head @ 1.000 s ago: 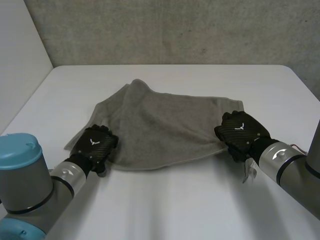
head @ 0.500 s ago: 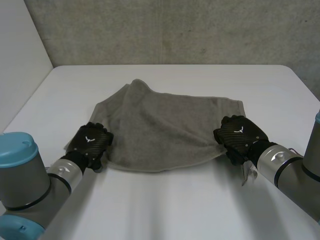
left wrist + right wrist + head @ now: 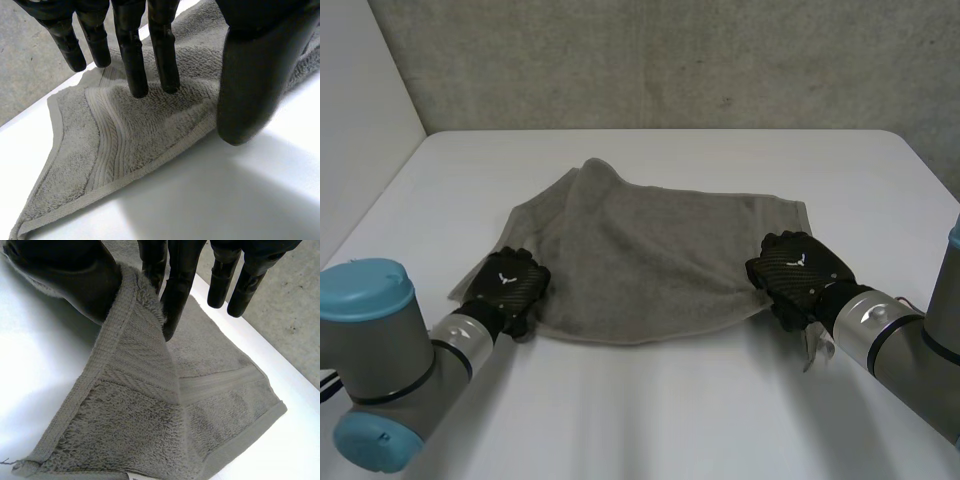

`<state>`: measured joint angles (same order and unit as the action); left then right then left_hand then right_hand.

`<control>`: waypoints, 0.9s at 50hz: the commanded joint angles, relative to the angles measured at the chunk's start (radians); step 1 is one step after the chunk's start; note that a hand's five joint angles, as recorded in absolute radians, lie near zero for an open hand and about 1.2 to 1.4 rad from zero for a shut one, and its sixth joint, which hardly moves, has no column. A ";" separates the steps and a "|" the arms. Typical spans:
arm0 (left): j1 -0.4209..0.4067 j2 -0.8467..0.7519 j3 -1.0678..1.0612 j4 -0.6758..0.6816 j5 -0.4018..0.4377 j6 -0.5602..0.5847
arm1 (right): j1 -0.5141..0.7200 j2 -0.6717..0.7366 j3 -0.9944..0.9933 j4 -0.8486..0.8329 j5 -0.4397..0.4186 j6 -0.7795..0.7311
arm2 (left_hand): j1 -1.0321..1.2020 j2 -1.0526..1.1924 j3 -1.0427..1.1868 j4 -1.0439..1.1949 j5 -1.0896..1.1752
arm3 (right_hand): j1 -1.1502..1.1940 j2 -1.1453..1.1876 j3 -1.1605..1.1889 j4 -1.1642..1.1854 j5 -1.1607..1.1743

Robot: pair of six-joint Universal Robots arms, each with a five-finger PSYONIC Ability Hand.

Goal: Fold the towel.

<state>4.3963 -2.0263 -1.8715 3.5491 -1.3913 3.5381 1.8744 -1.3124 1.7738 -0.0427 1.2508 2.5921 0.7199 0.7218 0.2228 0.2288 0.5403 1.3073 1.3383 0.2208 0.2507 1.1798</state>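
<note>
Two black robot hands sit on a grey towel (image 3: pixel 650 250) that lies spread out, a bit rumpled, in the middle of the white counter (image 3: pixel 660 410). The left robot hand (image 3: pixel 506 288) is at the near left corner of the towel. Its fingers (image 3: pixel 134 60) are straight and point down, with their tips resting on the fluffy cloth just inside the hem. Its thumb (image 3: pixel 252 90) hangs beside them at the towel's edge. No cloth is caught between them, so this robot hand is open. The right robot hand (image 3: pixel 798 272) is at the near right corner of the towel. There the edge of the towel is lifted off the counter into a ridge. The thumb (image 3: pixel 75 280) and a finger (image 3: pixel 177 295) squeeze that ridge between them, so this robot hand is gripping the towel. Its other fingers are straight and held away from the cloth. At the far left, the towel is bunched into a little hump. A grey wall (image 3: pixel 670 60) stands behind the counter.
</note>
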 commanded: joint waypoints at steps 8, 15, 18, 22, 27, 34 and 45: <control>0.002 -0.016 0.045 -0.004 -0.003 0.015 | -0.027 -0.016 -0.010 0.018 0.002 0.002 | 0.676 0.674 -0.048 -0.054 0.681 | 0.089 0.058 -0.046 -0.076 0.042; 0.009 0.100 0.025 -0.006 -0.012 0.013 | -0.083 -0.083 -0.025 0.141 -0.018 -0.009 | 0.676 0.674 -0.048 -0.054 0.681 | 0.089 0.058 -0.046 -0.076 0.042; 0.012 0.182 0.009 -0.016 -0.012 0.013 | -0.110 -0.117 -0.042 0.215 -0.030 -0.018 | 0.676 0.674 -0.048 -0.054 0.681 | 0.089 0.058 -0.046 -0.076 0.042; 0.015 0.329 0.003 -0.088 -0.012 0.002 | -0.129 -0.197 -0.054 0.297 -0.059 -0.078 | 0.676 0.674 -0.048 -0.054 0.681 | 0.089 0.058 -0.046 -0.076 0.042; 0.018 0.493 0.008 -0.197 -0.011 -0.001 | -0.155 -0.283 -0.069 0.388 -0.068 -0.148 | 0.676 0.674 -0.048 -0.054 0.681 | 0.089 0.058 -0.046 -0.076 0.042; 0.022 0.695 0.014 -0.325 -0.005 0.002 | -0.158 -0.392 -0.126 0.509 -0.103 -0.167 | 0.676 0.674 -0.048 -0.054 0.681 | 0.089 0.058 -0.046 -0.076 0.042; 0.055 0.779 0.002 -0.427 0.008 0.007 | -0.195 -0.381 -0.155 0.561 -0.168 -0.211 | 0.676 0.674 -0.048 -0.054 0.681 | 0.089 0.058 -0.046 -0.076 0.042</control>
<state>4.4337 -1.2390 -1.8654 3.1449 -1.3906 3.5440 1.7048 -1.7187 1.6225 0.5188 1.0973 2.4078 1.2569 1.3445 0.2228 0.2288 1.1576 1.3072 1.3384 0.2208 0.2507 1.1806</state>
